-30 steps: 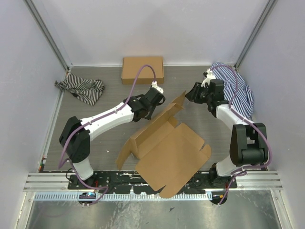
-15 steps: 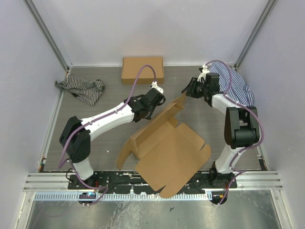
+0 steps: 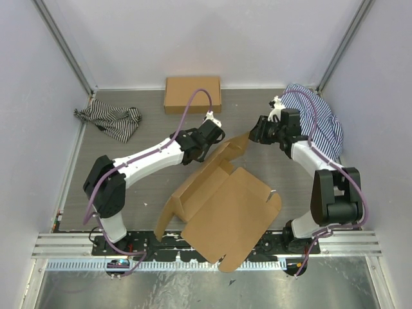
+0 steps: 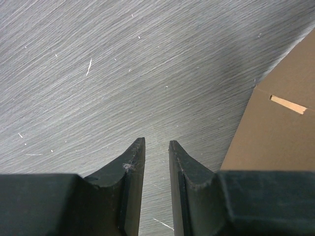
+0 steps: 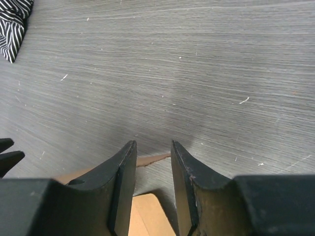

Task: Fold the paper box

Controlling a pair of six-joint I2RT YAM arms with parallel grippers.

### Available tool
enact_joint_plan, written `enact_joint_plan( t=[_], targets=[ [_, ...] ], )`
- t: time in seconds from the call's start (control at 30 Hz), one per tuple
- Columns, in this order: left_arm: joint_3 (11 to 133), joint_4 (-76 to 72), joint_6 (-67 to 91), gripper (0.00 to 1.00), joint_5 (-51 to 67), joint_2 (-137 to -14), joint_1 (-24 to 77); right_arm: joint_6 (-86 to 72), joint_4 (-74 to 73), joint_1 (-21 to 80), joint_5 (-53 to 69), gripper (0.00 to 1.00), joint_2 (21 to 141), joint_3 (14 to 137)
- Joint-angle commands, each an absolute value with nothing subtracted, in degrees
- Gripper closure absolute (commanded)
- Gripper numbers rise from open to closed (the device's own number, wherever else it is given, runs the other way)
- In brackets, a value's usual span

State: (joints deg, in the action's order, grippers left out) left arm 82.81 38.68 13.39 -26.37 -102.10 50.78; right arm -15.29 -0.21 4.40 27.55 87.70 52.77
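The paper box [image 3: 225,203] lies half-unfolded in the middle of the table, plain brown, with its big panel hanging over the near edge and a flap raised at its far end. My left gripper [image 3: 205,153] hovers at the far left side of that flap. In the left wrist view the left gripper [image 4: 156,142] stands open by a narrow gap over bare table, and the paper box [image 4: 275,132] with a slit lies to its right. My right gripper [image 3: 253,134] is at the flap's far right tip. In the right wrist view the right gripper [image 5: 152,143] is open, and the paper box's edge [image 5: 153,158] crosses beneath its gap, unpinched.
A neat low brown cardboard box [image 3: 192,94] stands at the back centre. One striped cloth [image 3: 109,121] lies at the back left and another striped cloth [image 3: 318,119] is heaped at the back right behind the right arm. White walls close in the table on three sides.
The paper box has turned and slid toward the near left, its big panel now further over the edge. My right gripper swung back and returned beside the flap tip. The left gripper barely moved.
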Motion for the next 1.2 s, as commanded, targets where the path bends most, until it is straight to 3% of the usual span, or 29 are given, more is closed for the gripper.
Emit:
enact_joint_plan(
  t=[0.0, 0.6, 0.8, 1.17],
  targets=[
    [85.1, 39.5, 14.0, 0.67, -27.2, -102.9, 51.1, -13.8, -3.0, 5.1, 26.9, 0.6, 82.1, 52.6],
    [84.8, 39.8, 15.1, 0.68, -26.9, -103.9, 51.1, -12.6, -11.4, 13.4, 24.3, 0.61, 71.4, 48.6],
    [83.8, 39.6, 15.4, 0.68, -27.1, -104.0, 51.1, -12.4, -13.5, 15.7, 22.1, 0.54, 68.8, 48.5],
    [82.5, 40.6, 15.2, 0.68, -28.5, -102.0, 51.1, -10.6, -13.6, 16.3, 22.8, 0.52, 69.0, 49.0]
  ],
)
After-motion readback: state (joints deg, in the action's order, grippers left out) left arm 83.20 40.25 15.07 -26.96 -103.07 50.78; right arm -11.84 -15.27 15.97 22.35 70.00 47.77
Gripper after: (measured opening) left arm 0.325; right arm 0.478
